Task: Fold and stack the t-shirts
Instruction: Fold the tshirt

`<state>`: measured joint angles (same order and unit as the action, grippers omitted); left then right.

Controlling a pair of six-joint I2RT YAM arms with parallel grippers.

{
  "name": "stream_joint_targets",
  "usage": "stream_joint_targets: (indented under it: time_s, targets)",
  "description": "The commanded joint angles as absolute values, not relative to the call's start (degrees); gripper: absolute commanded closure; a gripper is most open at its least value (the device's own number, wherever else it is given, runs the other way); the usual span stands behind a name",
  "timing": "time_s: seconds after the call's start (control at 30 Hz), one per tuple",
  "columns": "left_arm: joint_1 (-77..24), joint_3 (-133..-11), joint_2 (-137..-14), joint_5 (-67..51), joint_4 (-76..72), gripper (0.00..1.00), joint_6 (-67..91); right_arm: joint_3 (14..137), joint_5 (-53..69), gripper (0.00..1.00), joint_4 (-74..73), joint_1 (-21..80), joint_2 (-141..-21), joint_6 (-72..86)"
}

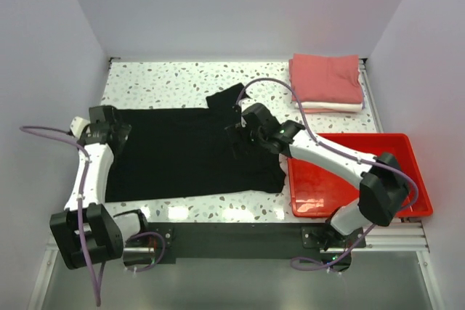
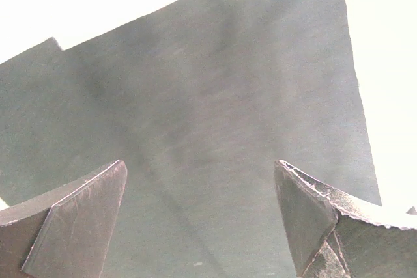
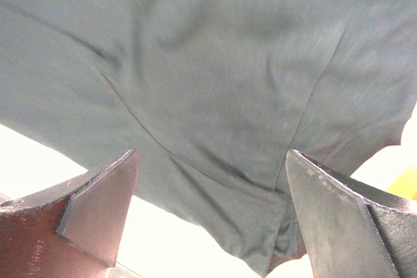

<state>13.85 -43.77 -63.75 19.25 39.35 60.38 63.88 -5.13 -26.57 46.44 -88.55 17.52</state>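
The black t-shirt (image 1: 189,152) lies spread flat across the speckled table (image 1: 167,78). It fills the left wrist view (image 2: 208,96) and the right wrist view (image 3: 215,83). My left gripper (image 1: 116,136) is open over the shirt's left edge, its fingers (image 2: 71,219) wide apart above the cloth. My right gripper (image 1: 247,123) is open over the shirt's right part near a sleeve, its fingers (image 3: 339,219) apart above a wrinkled hem. A folded salmon-pink t-shirt (image 1: 327,78) lies on a folded white t-shirt (image 1: 330,107) at the back right.
A red plastic tray (image 1: 363,179) stands at the right, under my right arm. White walls close in the table at the back and both sides.
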Motion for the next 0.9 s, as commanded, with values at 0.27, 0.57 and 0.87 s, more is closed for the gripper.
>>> stream_joint_targets:
  time_s: [0.27,0.57,0.87]
  targets:
    - [14.15,-80.65,-94.28,22.05,44.19,0.0,50.71,66.02,-2.31,0.01,-21.89,35.8,-85.69,19.42]
    - [14.5,-114.94,-124.35,25.65,56.5,0.18,45.18,62.68,-4.57,0.01,-19.7,32.96,-83.94,15.73]
    - [15.47,-119.27,-133.15,27.16,53.1,0.39,42.81,60.38,-3.43,0.01,-17.67,31.2,-85.17,15.65]
